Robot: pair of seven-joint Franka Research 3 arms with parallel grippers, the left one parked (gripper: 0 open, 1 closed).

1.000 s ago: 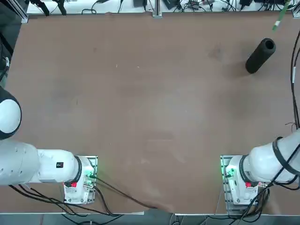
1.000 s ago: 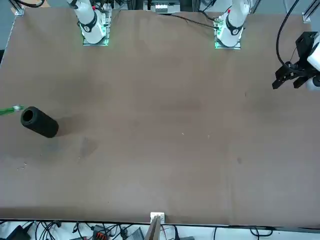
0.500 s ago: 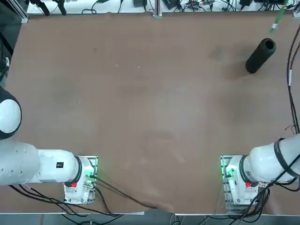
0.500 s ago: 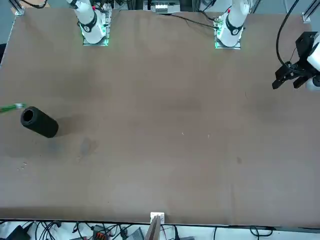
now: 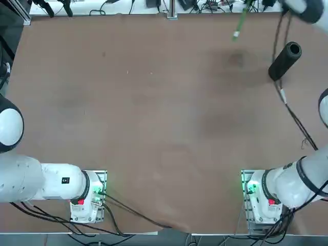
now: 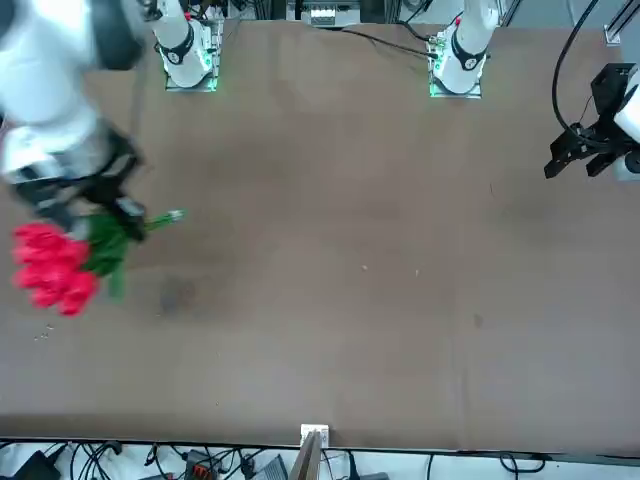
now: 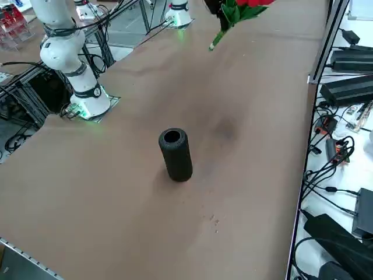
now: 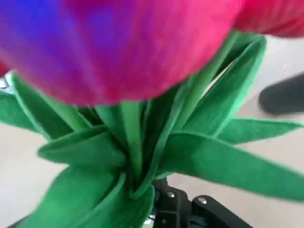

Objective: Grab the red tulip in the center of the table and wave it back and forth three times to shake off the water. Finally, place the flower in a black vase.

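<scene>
My right gripper (image 6: 118,215) is shut on the red tulip (image 6: 52,270) and holds it in the air above the table (image 6: 350,300), near the far right corner. In the front view the red heads hang toward the camera and the green stem tip (image 6: 172,215) points toward the table's middle. From overhead only the stem tip (image 5: 238,28) shows. The black vase (image 5: 284,60) stands upright on the table, to the right of that tip; the right side view shows the black vase (image 7: 175,153) with the red tulip (image 7: 242,9) high beyond it. Leaves (image 8: 142,147) fill the wrist view.
Both arm bases (image 5: 259,197) sit at the near edge. The parked left arm's gripper (image 6: 585,155) hangs over the far side of the table from the vase. Cables and power bricks (image 7: 344,87) lie beyond the table's far edge.
The right arm has swung the tulip from beyond the table's right edge toward the middle. The stem tip moved left in the top view; arm and flower now cover the vase in the front view.
</scene>
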